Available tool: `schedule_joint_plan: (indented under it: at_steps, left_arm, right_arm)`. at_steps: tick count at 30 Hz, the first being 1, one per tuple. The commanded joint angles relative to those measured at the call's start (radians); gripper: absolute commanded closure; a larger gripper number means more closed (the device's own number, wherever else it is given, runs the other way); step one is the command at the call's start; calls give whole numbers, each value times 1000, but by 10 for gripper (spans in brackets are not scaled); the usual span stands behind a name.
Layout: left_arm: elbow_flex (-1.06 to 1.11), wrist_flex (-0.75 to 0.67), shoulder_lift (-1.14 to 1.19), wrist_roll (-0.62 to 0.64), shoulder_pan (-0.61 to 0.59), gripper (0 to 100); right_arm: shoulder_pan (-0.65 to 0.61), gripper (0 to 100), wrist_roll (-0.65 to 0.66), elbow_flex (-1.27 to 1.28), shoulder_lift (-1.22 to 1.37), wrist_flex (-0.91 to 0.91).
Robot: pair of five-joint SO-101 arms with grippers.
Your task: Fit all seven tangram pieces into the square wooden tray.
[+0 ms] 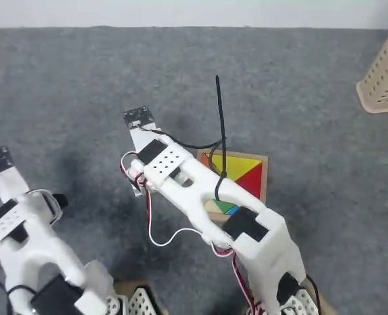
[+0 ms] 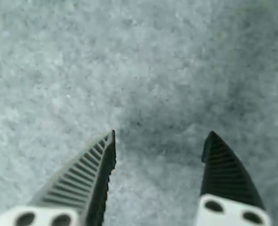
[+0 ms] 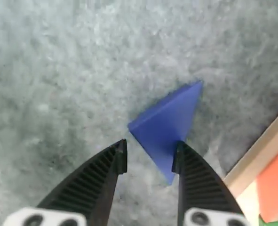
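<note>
Right end effector [image 3: 150, 143] spread, straddling one corner of the blue triangular tangram piece [image 3: 169, 122], which lies on the grey bench [image 3: 59, 56] just beside the square wooden tray [image 3: 261, 150]. One finger possibly touching its edge. I'd centre on the wider body before closing. Left end effector [image 2: 162, 134] spread, low over the bench.

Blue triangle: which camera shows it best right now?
The right wrist view. The blue triangle lies flat on the grey mat between the right gripper's open jaws, beside the wooden tray's rim. In the high view the right arm covers that spot; the left wrist view looks down on mat elsewhere.
</note>
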Motion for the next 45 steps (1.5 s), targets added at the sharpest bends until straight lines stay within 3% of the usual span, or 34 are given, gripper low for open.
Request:
schedule_joint_plan:
  at_steps: [1, 9, 27, 35, 45]
  left_arm:
    - [-2, -20, -40, 6, 5, 720]
    - [-2, -20, -40, 6, 5, 720]
    - [-2, -18, -40, 6, 5, 720]
    - [-2, -20, -40, 6, 5, 720]
    - [-2, -20, -40, 6, 5, 720]
  right_arm:
    - [-4, 827, 0, -54, -8, -36]
    - [12, 682, 2, -117, -13, -24]
    - [41, 682, -5, -141, 127, -96]
    - [62, 895, 0, -138, 130, -94]
    - [82, 911, 3, -184, 79, 79]
